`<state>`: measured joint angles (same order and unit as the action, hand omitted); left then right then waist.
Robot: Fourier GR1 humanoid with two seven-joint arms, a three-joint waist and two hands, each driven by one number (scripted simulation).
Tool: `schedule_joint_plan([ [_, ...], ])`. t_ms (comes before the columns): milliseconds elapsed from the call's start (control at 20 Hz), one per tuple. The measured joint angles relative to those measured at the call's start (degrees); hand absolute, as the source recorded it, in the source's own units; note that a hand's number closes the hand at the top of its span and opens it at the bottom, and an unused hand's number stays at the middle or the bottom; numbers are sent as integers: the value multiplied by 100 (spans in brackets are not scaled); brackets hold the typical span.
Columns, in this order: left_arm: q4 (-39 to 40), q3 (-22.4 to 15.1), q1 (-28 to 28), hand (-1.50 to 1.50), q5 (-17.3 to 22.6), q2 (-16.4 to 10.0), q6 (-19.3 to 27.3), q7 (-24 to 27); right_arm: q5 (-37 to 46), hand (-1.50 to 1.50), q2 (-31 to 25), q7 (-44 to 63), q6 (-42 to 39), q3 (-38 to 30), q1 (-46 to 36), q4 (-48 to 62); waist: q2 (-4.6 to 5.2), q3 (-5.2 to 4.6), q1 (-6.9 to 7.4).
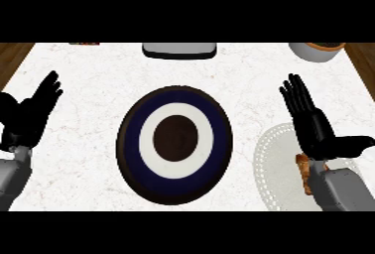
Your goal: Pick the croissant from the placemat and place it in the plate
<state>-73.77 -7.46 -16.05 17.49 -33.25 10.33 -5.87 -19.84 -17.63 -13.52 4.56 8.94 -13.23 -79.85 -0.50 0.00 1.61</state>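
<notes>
While the croissant [301,171] lies on the placemat [273,151], behind the right hand's [316,130] straight, wide fingers and half hidden by the wrist, only a brown flaky edge shows. The hand should draw back, curl round it, then carry it left to the plate [132,149]. The left hand [29,116] rests open.

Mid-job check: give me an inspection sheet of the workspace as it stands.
Surface: white marbled counter.
Job's things: plate at centre, nothing on it; croissant on the placemat at right, mostly hidden behind the right forearm.
Clutter: grey tray, pot and small dark item along the far edge.
Hands: left hand open, resting at left edge; right hand open above the placemat, holding nothing.
Cables: nothing seen.
Surroundings: wood beyond the counter's far corners.
</notes>
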Motion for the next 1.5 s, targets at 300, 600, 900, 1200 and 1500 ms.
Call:
schedule_joint_plan([
  [300, -176, -33, 652, 0, -503, -133, 229, 654, -1021, -150, 415, -71, 609, -1190, 216, -538, -33, 7, -186],
  [600, -286, -177, 1254, 0, -769, -60, 406, 1097, -337, -150, 596, -610, 2669, -2101, 836, -814, -47, -21, -328],
  [900, -715, -298, 1822, 0, -971, 52, 554, 1389, -52, -150, 1483, -1349, 4021, -1655, 1957, -2332, -22, -7, -263],
  [1200, -858, -284, 1997, 0, -1115, 133, 587, 1523, 702, -150, 1085, -442, 4233, -667, 3320, -3469, 22, -13, -213],
  [1500, -1014, -302, 2042, 0, -1168, 140, 566, 1458, 1386, -150, -143, 1114, 4165, -263, 4314, -3943, 59, -22, -148],
])
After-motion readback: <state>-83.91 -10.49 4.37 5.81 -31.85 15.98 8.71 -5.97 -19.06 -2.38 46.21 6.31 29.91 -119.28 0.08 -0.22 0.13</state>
